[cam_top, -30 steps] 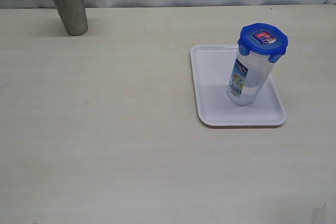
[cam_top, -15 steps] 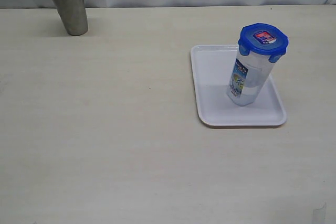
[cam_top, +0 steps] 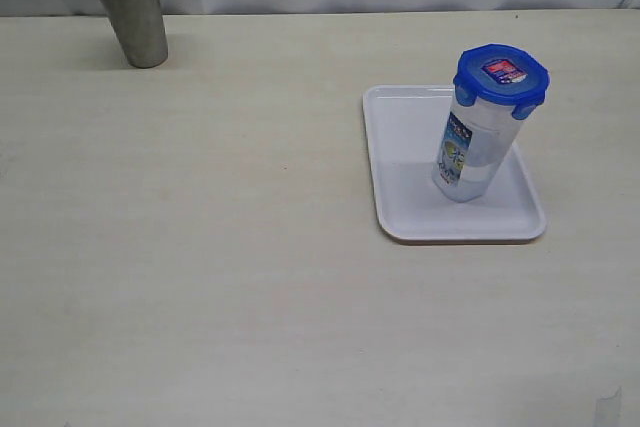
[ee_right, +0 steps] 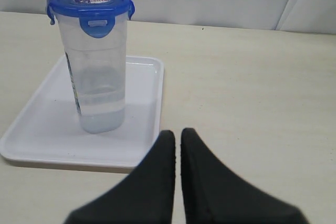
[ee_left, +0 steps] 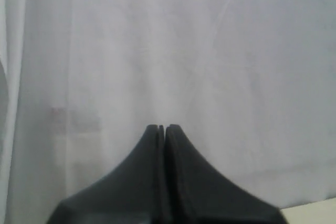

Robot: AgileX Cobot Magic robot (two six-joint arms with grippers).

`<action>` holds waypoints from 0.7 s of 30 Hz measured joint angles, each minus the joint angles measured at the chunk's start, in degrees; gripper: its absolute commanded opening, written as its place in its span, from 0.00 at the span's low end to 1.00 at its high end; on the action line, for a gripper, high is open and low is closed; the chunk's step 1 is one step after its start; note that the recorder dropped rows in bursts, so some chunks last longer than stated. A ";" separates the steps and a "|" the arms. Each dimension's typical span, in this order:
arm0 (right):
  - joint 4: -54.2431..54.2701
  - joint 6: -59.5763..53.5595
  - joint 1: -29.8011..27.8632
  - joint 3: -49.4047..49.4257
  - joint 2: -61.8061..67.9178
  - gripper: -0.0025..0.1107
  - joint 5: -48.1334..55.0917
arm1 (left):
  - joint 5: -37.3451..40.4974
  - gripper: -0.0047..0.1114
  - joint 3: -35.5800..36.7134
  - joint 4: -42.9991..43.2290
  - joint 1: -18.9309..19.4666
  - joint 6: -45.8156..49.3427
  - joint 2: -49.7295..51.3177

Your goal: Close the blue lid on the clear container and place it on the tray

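Exterior view. The container (cam_top: 478,142) stands upright on the tray (cam_top: 400,137), towards the tray's right half and nearer its front edge than its far edge. The lid (cam_top: 501,74) sits squarely on the container's mouth, its flaps folded down against the rim and its red-and-blue sticker (cam_top: 504,71) facing up. A blue-and-white label (cam_top: 456,152) runs down the container's left-facing side. The tray lies flat on the right half of the table (cam_top: 200,247). A steel cup (cam_top: 130,9) stands upright at the far left corner, well apart from the tray. Neither arm appears in this view.

Left wrist view. The left gripper (ee_left: 161,128) has its two black fingers pressed together, with nothing between them. It faces a white curtain (ee_left: 157,51).

Right wrist view. The right gripper (ee_right: 177,135) has its fingers drawn together to a thin slit and holds nothing. It is held well back from the tray, facing it, clear of both tray and container. The container shows clear through its wall, and the lid's front flap is snapped down.
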 measured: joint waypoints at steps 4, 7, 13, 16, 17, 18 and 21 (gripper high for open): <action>0.00 0.00 0.00 0.00 0.00 0.06 0.00 | -3.38 0.04 3.79 -0.10 4.75 -5.35 0.00; 0.00 0.00 0.00 0.00 0.00 0.06 0.00 | -4.03 0.04 5.96 -0.66 7.44 -7.18 0.00; 0.00 0.00 0.00 0.00 0.00 0.06 0.00 | -4.34 0.04 10.21 -1.83 10.59 -7.93 -2.21; 0.00 0.00 0.00 0.00 0.00 0.06 0.00 | -3.09 0.04 10.68 -1.60 11.17 -7.93 -2.46; 0.00 0.00 0.00 0.00 0.00 0.06 0.00 | -2.53 0.04 10.68 -1.29 11.41 -8.03 -2.46; 0.00 0.00 0.00 0.00 0.00 0.06 0.00 | -1.59 0.04 10.68 -0.38 11.66 -8.03 -2.46; 0.00 0.00 0.00 0.00 0.00 0.06 0.00 | 0.46 0.04 10.68 2.91 11.77 -9.04 -2.46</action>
